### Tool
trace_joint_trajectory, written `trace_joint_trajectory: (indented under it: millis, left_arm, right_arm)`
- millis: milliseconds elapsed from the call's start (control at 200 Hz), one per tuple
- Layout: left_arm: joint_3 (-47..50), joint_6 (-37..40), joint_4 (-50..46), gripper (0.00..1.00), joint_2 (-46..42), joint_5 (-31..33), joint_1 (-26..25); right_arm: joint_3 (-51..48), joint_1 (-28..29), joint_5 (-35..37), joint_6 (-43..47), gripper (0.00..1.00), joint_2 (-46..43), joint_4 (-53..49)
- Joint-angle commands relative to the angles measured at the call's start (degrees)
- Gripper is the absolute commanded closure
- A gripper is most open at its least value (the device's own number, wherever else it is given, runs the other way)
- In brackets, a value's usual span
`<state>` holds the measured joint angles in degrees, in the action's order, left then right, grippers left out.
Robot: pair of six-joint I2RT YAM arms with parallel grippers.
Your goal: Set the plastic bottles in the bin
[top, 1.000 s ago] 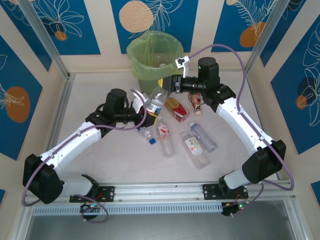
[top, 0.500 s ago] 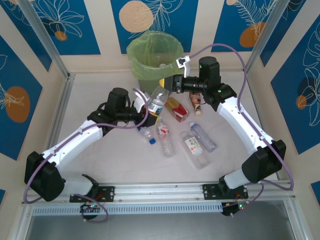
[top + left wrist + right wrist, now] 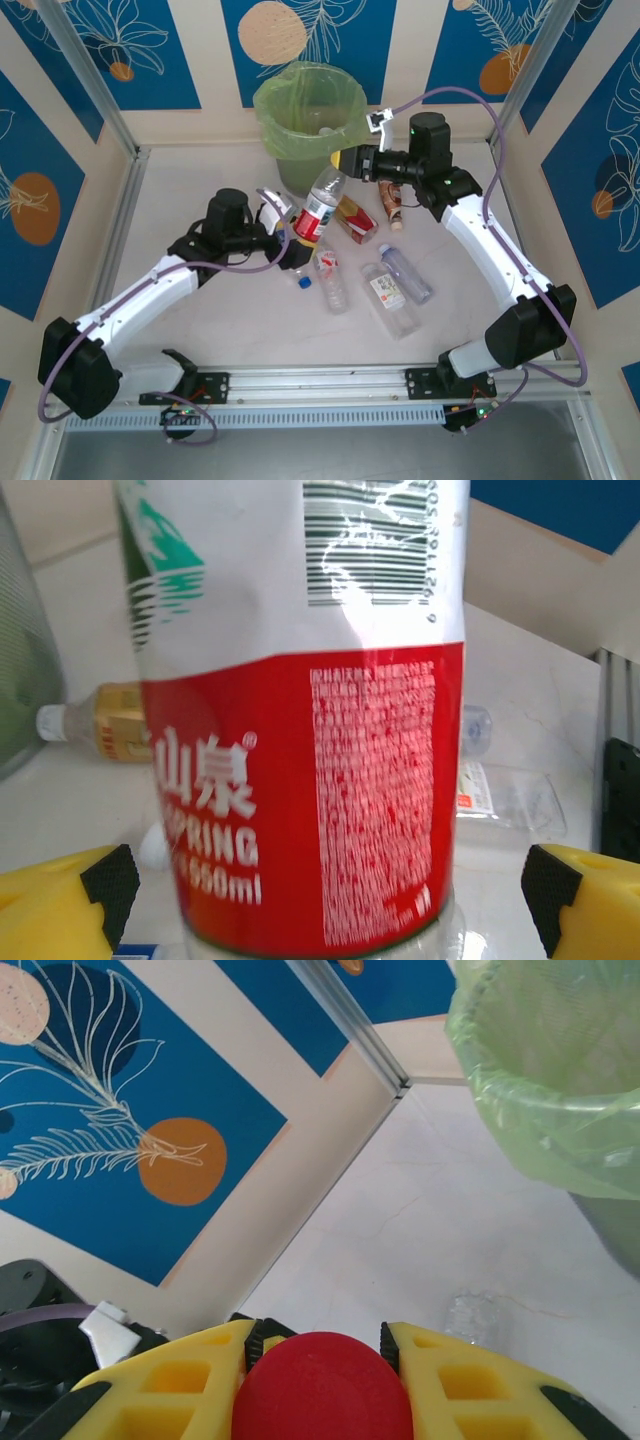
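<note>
Blue floral wall panels frame your pale table (image 3: 200, 330), where the green-lined bin (image 3: 308, 110) stands at the far centre. Your right gripper (image 3: 342, 162), just right of the bin's near side, is clamped on the red cap (image 3: 322, 1395) of a clear bottle (image 3: 318, 208) with a red-and-white label, held tilted. Your left gripper (image 3: 288, 238) sits at the bottle's lower end, fingers (image 3: 60, 905) spread wide, around the label. Other bottles (image 3: 390, 298) lie scattered on the table, nearer than the bin.
</note>
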<state>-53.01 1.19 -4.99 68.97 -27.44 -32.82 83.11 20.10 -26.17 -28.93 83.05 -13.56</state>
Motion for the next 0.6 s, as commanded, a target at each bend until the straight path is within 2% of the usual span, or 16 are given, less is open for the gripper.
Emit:
trace_joint_trajectory:
  millis: [0, 225, 280, 360, 420, 495, 595]
  left_arm:
    - [2.92, -2.41, 7.16, 0.0, -3.19, 7.73, 0.89]
    - [9.46, -4.44, 15.27, 0.0, -8.72, 25.28, 0.85]
    - [9.95, -5.71, 15.01, 0.0, -9.11, 33.11, 0.86]
    - [8.9, -9.13, 11.41, 0.0, -8.32, 47.73, 0.97]
    - [7.97, -11.65, 7.73, 0.0, -7.44, 55.58, 1.34]
    - [7.73, -15.03, 4.71, 0.0, -6.84, 60.52, 2.13]
    - [8.3, -19.82, 2.47, 0.0, -6.57, 62.75, 3.6]
  right_arm:
    - [0.36, -0.79, 2.32, 0.04, 1.0, -1.53, -0.5]
    - [4.38, -1.35, 8.86, 2.73, 1.0, 0.23, -2.72]
    - [5.4, -1.42, 9.44, 2.74, 1.0, 0.98, -2.08]
    - [7.42, -1.46, 9.69, 2.49, 1.0, 2.33, -1.0]
    - [9.6, -1.45, 9.24, 2.47, 1.0, 3.89, -0.85]
    - [13.04, -1.51, 9.02, 1.74, 1.0, 6.12, -0.79]
    - [17.97, -1.6, 8.88, -0.32, 1.0, 9.41, 0.01]
